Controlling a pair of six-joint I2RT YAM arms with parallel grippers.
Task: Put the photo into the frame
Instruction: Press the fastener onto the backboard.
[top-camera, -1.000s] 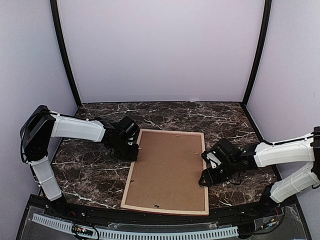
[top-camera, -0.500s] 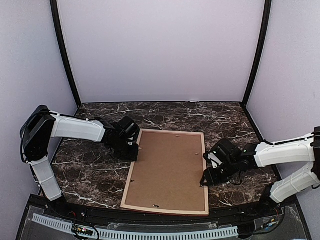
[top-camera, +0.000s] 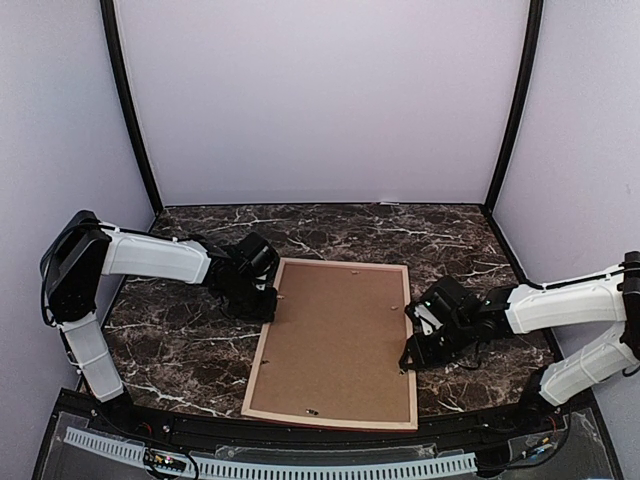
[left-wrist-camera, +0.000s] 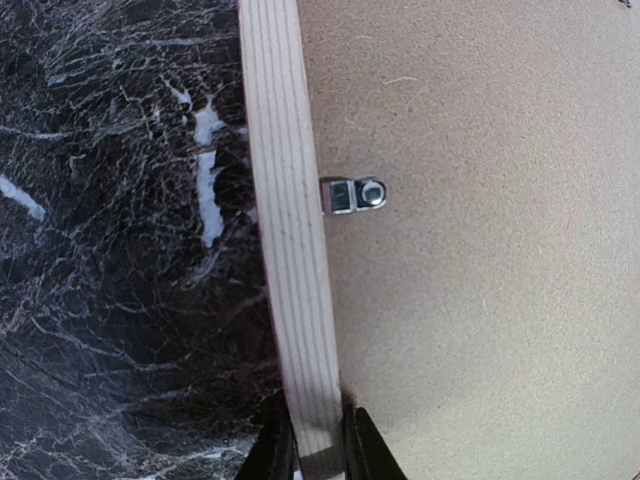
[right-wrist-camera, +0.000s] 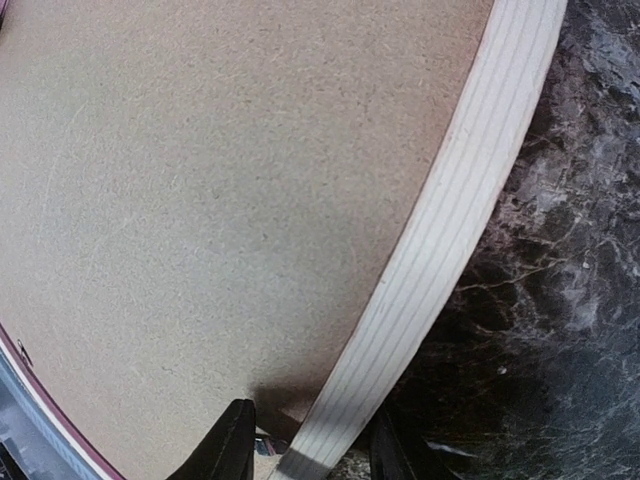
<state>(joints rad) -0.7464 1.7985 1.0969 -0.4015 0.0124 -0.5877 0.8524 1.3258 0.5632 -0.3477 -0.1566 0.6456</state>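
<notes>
Hardly any change over the last second: only a slight closing of the right end effector, none at the left end effector, none in the lie of the frame. Still flat and back-side up on the marble bench, near the middle, with the brown backing board seated inside the rails and a metal turn clip reaching over its left edge. Left: pinched narrowly onto the left rail, one finger tight on each side. Right: astride the right rail, parted wider than the wood, with a shadowed gap on the board side, so probably not gripping. No sight of the photo in any view; possibly under the board, impossible to say. Judged a steadying pause, with loading either done or not yet begun.
</notes>
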